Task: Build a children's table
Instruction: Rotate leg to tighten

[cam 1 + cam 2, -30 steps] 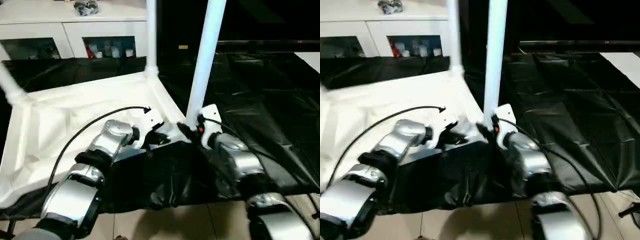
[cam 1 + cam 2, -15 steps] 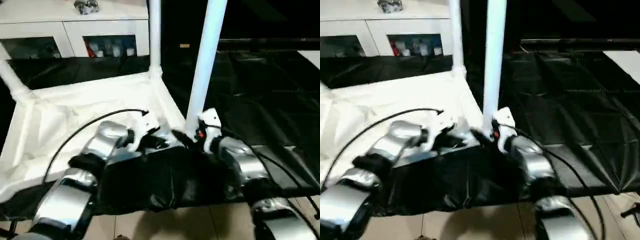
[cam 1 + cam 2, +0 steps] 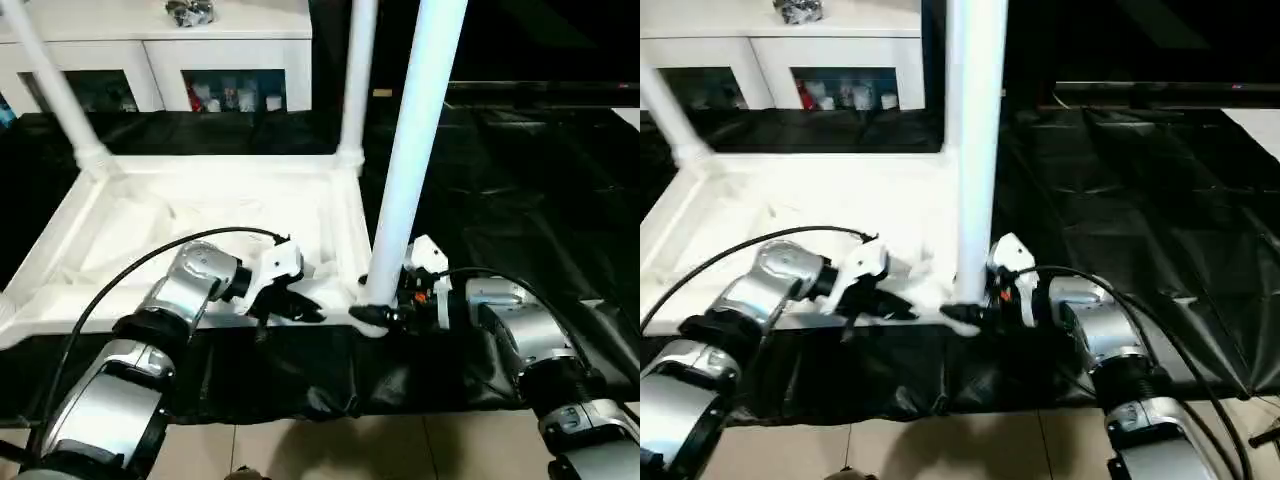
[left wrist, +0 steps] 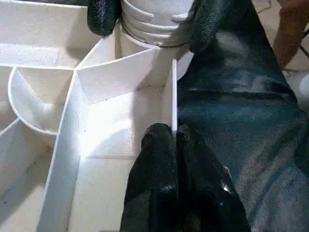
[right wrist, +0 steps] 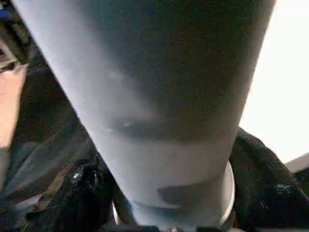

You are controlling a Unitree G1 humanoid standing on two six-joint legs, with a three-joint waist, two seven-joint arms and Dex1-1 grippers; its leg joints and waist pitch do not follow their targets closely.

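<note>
White upturned tabletop point(image 3: 200, 215) lies on black sheeting point(image 3: 520, 190) before our cabinet point(image 3: 160, 60), left gripper point(image 4: 174, 133) pinched shut on its rim, right gripper point(image 3: 385, 318) clamping the near leg point(image 3: 415, 150).

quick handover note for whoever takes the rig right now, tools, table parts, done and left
Left tool: shut, pinching the tabletop's side wall near the near-right corner.
Right tool: fingers around the foot of the near-right leg at its socket.
Tabletop lies underside up on the black sheet. Three legs stand in corner sockets: near-right, far-right, far-left.
Left: whether the near-right leg is fully seated cannot be told; the near-left corner is out of view.
</note>
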